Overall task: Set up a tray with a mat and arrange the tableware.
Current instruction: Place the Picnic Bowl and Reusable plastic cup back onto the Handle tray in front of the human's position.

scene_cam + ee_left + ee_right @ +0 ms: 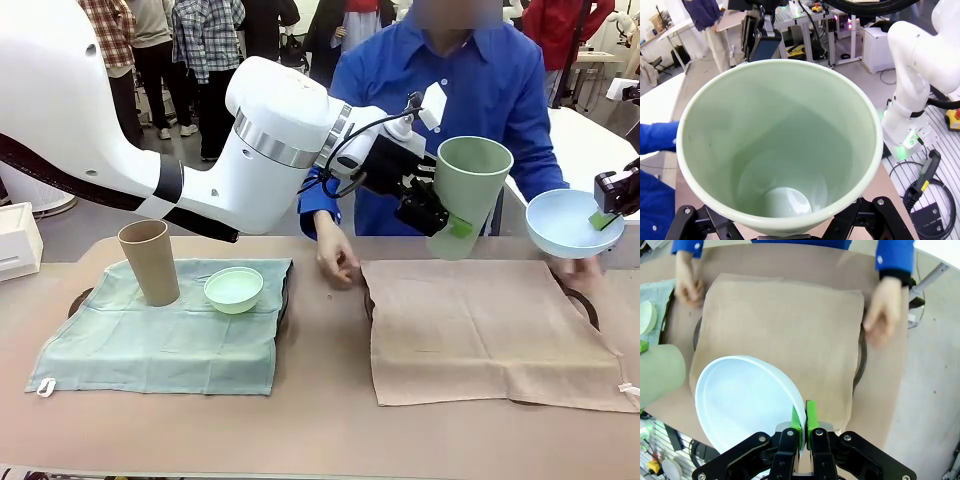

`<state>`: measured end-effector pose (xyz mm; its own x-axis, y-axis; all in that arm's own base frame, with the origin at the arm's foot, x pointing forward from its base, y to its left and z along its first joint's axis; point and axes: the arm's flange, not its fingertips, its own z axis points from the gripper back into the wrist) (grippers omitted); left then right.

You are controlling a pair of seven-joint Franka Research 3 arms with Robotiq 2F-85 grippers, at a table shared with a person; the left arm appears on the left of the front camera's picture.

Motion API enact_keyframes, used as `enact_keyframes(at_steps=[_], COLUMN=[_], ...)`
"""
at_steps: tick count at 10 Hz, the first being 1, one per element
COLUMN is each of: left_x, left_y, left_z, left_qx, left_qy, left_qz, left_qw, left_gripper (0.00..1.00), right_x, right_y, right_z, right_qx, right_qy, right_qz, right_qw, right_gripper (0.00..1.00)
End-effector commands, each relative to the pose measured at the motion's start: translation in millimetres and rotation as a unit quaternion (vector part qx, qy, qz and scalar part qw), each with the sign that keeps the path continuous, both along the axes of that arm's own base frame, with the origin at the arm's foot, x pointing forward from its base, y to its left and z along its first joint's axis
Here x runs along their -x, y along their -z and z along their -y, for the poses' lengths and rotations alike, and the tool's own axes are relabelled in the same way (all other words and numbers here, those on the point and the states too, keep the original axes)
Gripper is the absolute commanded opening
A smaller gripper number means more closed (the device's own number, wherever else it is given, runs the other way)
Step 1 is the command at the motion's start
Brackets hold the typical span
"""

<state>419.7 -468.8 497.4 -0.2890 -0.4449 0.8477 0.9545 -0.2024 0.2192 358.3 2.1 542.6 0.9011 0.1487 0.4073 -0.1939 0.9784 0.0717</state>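
While we hover above the tan mat [490, 330]:
Left claw [440, 222]: holds green cup [467, 195].
Right claw [804, 421]: pinches blue bowl [747, 400] rim.

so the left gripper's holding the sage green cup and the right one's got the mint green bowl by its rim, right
Not quite. The left gripper does hold the sage green cup, but the bowl pinched by its rim in the right gripper is the light blue bowl, as the right wrist view shows. The mint green bowl sits on the green mat.
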Motion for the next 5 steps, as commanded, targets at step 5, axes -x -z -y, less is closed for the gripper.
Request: enact_keyframes(at_steps=[5], left_x=[-0.2], left_y=[-2.4], left_z=[0.7], left_qx=[0.003], left_qy=[0.005], left_qz=[0.0], left_qw=[1.0], left_gripper=[0.0], right_x=[0.1], right_y=[0.2], right_z=[0.1], right_qx=[0.003], right_qy=[0.004], right_qz=[0.002], right_qw=[1.0], right_gripper=[0.02])
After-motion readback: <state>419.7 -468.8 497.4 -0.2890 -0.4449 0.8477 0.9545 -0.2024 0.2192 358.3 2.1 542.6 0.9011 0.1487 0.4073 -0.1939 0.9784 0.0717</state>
